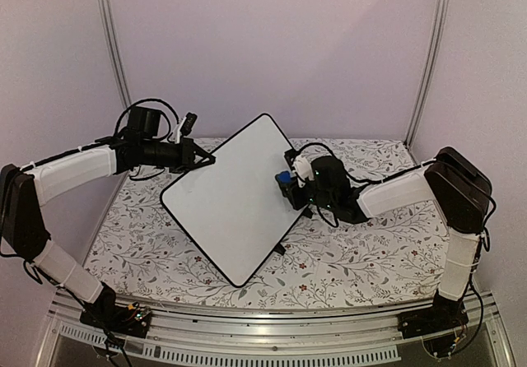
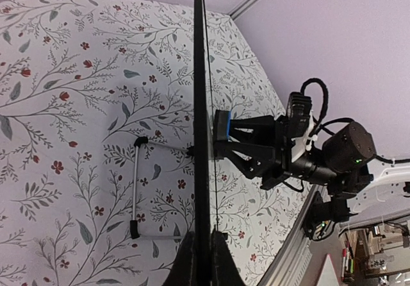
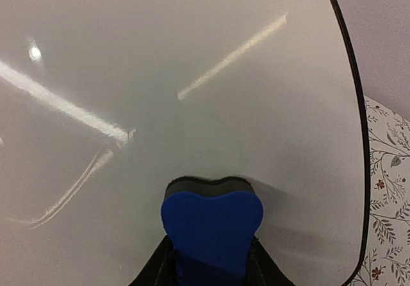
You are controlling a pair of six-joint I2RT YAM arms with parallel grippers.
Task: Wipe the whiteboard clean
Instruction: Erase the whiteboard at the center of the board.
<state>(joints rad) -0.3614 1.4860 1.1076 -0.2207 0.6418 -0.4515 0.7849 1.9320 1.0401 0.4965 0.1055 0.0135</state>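
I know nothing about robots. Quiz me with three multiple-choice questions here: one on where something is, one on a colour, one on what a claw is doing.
1. Where is the eraser? A on the floor; B pressed against the whiteboard; C on a shelf.
2. What colour is the eraser? A red; B green; C blue.
3. What is the left gripper doing? A hanging open; B holding a pen; C clamping the whiteboard's edge.
Answers: B, the right gripper holds it on the white face; C, its block is blue; C, the edge sits between its shut fingers.
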